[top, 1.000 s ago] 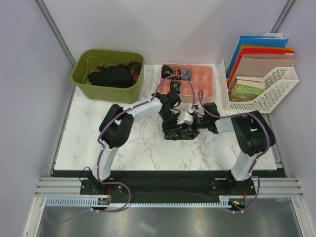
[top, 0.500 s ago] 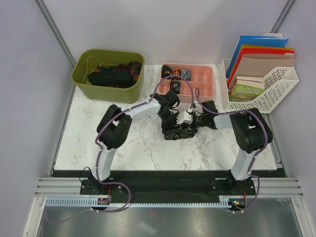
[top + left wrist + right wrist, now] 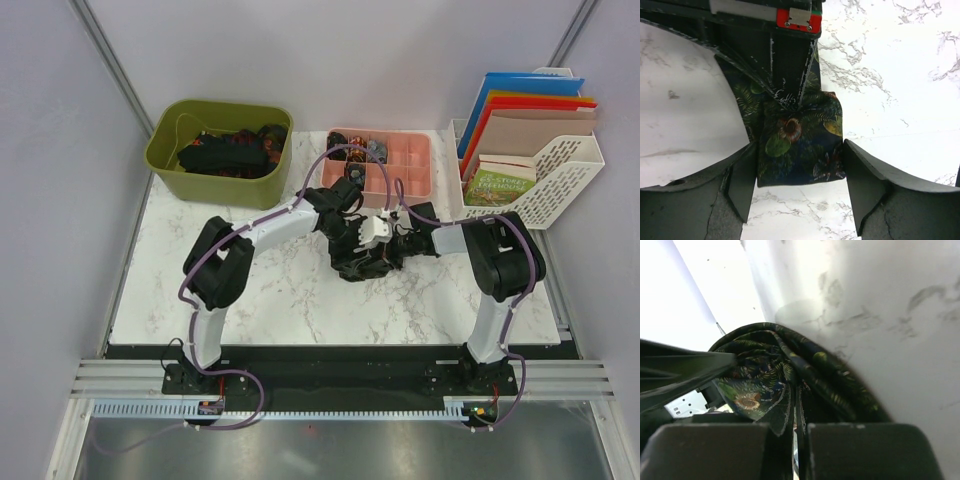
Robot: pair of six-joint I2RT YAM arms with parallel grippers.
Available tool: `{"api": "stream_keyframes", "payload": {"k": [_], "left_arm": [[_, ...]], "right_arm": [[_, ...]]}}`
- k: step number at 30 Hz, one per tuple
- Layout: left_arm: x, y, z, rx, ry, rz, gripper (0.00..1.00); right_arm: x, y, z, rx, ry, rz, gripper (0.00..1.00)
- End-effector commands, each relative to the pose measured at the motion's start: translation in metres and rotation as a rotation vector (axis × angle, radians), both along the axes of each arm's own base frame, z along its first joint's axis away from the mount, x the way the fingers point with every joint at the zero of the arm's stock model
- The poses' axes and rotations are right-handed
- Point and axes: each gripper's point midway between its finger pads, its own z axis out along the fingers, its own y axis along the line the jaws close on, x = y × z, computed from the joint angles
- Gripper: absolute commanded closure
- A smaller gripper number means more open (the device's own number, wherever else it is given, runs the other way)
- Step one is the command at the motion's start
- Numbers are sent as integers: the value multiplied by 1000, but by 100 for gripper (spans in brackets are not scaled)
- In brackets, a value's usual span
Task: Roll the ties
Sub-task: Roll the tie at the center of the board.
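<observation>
Pink tray (image 3: 418,152) at the back of the marble table (image 3: 185,233) taken as reference. One tie (image 3: 366,266), dark with a green-brown leaf and flower print, lay bunched on the table just in front of the tray's left half, with both arms meeting over it. Left gripper (image 3: 799,145): fingers (image 3: 740,185) spread apart, the tie's flat folded end filling the gap between them. Each edge of the cloth sat right at an inner face, and the cloth lay flat, not buckled. Could not tell whether the pads pressed it. Right gripper (image 3: 796,429): the two fingers (image 3: 715,450) drawn together to a thin slit with folds of the tie pinched in it. The rest of the cloth humped up beyond the tips. In the left wrist view this gripper came in from the top, nipping the tie just above the folded end. Rolled ties (image 3: 354,150) sat in the tray's left-hand compartments; exact count unclear. Green bin (image 3: 165,160) left of the tray held a heap of ties (image 3: 225,152), dark and tangled. White rack (image 3: 575,180) right of the tray held coloured folders and a book.
</observation>
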Motion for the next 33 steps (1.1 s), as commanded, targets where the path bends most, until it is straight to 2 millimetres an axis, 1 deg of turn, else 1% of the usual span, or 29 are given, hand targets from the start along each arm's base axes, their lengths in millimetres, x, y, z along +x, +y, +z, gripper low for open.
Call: {"api": "stream_keyframes", "payload": {"k": [1, 2, 4, 5, 6, 7, 11, 16, 17, 18, 22, 23, 24, 26, 27, 29, 31, 32, 33], "left_arm": [[12, 3, 19, -12, -60, 74, 24], [15, 3, 19, -14, -65, 84, 23], [17, 3, 16, -14, -74, 89, 18], [17, 4, 14, -14, -82, 84, 13], [17, 3, 12, -15, -84, 75, 3], [16, 4, 9, -15, -77, 68, 0], [8, 1, 1, -22, -45, 36, 0], [14, -4, -11, -16, -36, 44, 0], [14, -5, -14, -11, -36, 47, 0], [15, -6, -20, 0, -30, 47, 0], [13, -11, -31, 20, -14, 49, 1], [14, -10, -33, 25, -9, 62, 3], [16, -12, -32, 21, -10, 66, 11], [16, -12, -33, 18, 0, 71, 19], [14, -13, -33, 14, 6, 69, 26], [12, -15, -27, -6, 15, 70, 31], [9, -17, -21, -29, 20, 65, 32], [10, -18, -19, -34, 16, 67, 37], [10, -18, -19, -35, 17, 66, 39]], "right_arm": [[-6, -34, -57, -253, 56, -56, 100], [-7, -34, -57, -255, 60, -54, 100], [-7, -34, -58, -253, 60, -52, 100], [-7, -34, -57, -253, 58, -52, 100], [-6, -34, -57, -253, 56, -53, 100], [-6, -34, -57, -253, 56, -53, 100], [-6, -34, -56, -248, 55, -51, 100], [-5, -32, -53, -238, 42, -56, 100], [-5, -32, -53, -237, 44, -58, 100], [-5, -32, -53, -237, 42, -58, 100], [-4, -31, -50, -230, 32, -59, 100], [-4, -31, -50, -230, 28, -58, 100], [-3, -31, -49, -228, 20, -59, 100], [-3, -31, -48, -227, 19, -60, 100], [-3, -31, -47, -227, 14, -61, 100], [-3, -32, -47, -229, 14, -64, 100], [-4, -32, -47, -231, 15, -64, 100], [-4, -32, -47, -229, 17, -65, 100], [-3, -31, -47, -229, 15, -65, 100]]}}
